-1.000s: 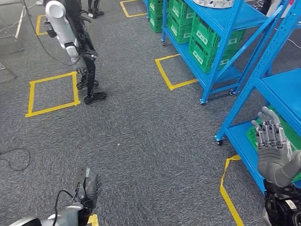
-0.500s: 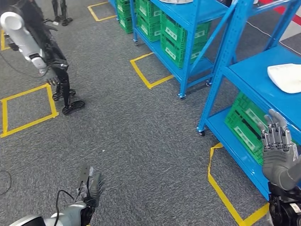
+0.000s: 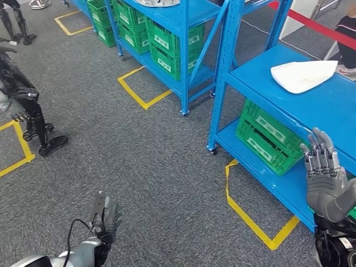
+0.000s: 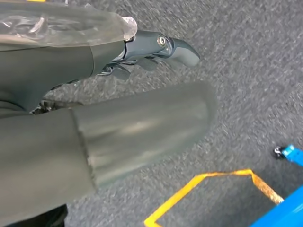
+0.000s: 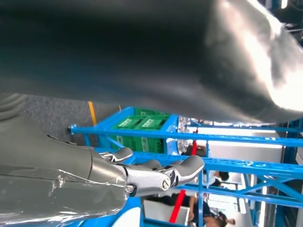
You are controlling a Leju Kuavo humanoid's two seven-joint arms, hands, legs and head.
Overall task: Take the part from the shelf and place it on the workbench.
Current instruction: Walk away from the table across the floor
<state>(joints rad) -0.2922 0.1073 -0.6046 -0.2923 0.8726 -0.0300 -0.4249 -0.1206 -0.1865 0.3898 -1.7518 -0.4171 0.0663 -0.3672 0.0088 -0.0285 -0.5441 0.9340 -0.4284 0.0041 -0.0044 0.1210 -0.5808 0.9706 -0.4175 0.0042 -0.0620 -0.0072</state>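
The part (image 3: 303, 75), a flat white piece, lies on the upper blue deck of the nearest shelf (image 3: 268, 72), at the right of the head view. Its long axis runs roughly along the deck, from a rounded end toward the aisle to a squarer end pointing toward the far right. It rests flat, untouched by either hand.

Below it, on the lower deck of the same shelf, sits a stack of two green crates (image 3: 266, 136), roughly parallel to the deck edge. A second blue shelf (image 3: 176, 33) stands farther back, carrying more green crates (image 3: 168, 47) on its lower levels. The floor is grey carpet (image 3: 138, 161) marked with yellow tape squares (image 3: 252, 214); one outlines the area in front of the near shelf, another lies before the far shelf. The legs of another robot (image 3: 29, 114) stand at the left edge. A person in dark clothing (image 3: 346, 36) is partly visible at the top right corner.

The right hand (image 3: 321, 178) is raised in front of the near shelf's lower deck, fingers upright and apart, holding nothing, well below the part. The left hand (image 3: 105, 219) hangs low over the carpet, fingers extended and loosely apart, also grasping nothing; the left wrist view shows its thumb (image 4: 143, 130) above carpet and tape.
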